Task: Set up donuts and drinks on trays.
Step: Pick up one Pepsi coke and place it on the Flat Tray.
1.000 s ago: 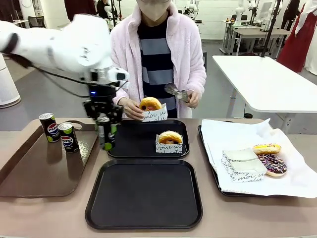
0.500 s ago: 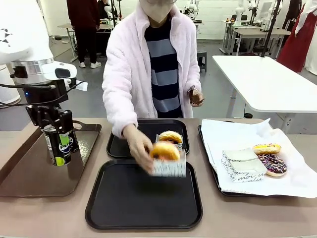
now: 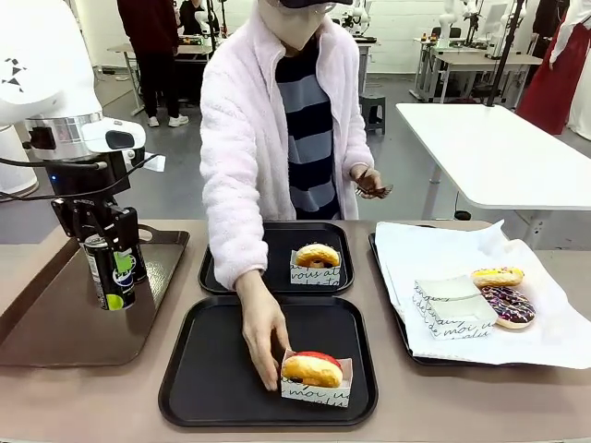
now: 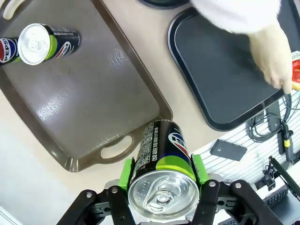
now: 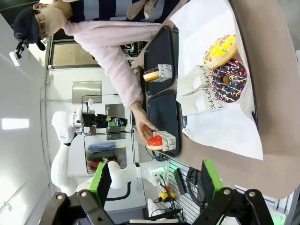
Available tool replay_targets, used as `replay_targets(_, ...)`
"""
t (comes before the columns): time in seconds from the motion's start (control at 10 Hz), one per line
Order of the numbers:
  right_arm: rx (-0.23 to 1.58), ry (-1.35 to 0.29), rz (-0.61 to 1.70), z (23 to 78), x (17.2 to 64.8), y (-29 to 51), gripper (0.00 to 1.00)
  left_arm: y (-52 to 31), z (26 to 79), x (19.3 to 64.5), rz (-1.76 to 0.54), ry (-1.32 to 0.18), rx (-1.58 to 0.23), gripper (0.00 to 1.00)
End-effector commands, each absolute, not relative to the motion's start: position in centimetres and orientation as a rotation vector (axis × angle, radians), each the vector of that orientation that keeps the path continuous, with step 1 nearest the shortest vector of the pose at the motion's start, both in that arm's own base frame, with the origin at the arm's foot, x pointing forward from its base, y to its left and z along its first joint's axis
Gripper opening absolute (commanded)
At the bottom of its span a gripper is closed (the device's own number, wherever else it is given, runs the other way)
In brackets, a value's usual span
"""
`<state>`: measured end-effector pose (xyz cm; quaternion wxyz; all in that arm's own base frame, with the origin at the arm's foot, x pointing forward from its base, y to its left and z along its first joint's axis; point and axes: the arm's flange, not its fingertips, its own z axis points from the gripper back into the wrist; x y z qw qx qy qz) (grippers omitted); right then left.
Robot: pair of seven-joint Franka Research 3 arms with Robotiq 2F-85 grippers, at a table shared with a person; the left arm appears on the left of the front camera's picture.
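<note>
My left gripper (image 3: 110, 261) is shut on a black Pepsi can (image 3: 113, 280), held upright above the glossy brown tray (image 3: 55, 323). The left wrist view looks down on this can (image 4: 161, 168) and on two more cans (image 4: 38, 42) standing on the brown tray. A person's hand (image 3: 263, 337) rests on a red-iced donut (image 3: 312, 369) in its paper sleeve, on the near black tray (image 3: 212, 369). A golden-glazed donut (image 3: 317, 257) in a sleeve sits on the far black tray (image 3: 235, 268). My right gripper (image 5: 157, 183) stands open and empty, high above the table.
At the right, a white-paper-lined tray (image 3: 554, 341) holds a yellow-iced donut (image 3: 497, 276), a chocolate sprinkled donut (image 3: 508, 305) and empty paper sleeves (image 3: 451, 309). The person stands at the far edge with tongs (image 3: 369, 185) in the other hand.
My left gripper swung left from the far black tray to over the brown tray, keeping its can. The person carried a sleeved donut forward and set it on the near black tray.
</note>
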<state>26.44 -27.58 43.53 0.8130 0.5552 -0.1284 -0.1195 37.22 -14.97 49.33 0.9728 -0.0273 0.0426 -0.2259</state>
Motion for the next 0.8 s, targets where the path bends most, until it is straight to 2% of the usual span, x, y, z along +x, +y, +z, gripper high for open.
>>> replay_targets(0.0,1.197,-0.286,-0.251,43.7,26.4,-27.7,1.0,-14.9,49.8,37.2,-0.464,0.09,-0.055,0.58)
replay_targets(0.3,1.197,-0.286,-0.251,43.7,26.4,-27.7,1.0,-16.5,48.9,39.1,-0.579,0.072,-0.065,0.58)
replay_targets(0.7,1.197,-0.286,-0.251,43.7,26.4,-27.7,1.0,-22.4,47.4,44.9,-0.581,-0.101,-0.024,0.58)
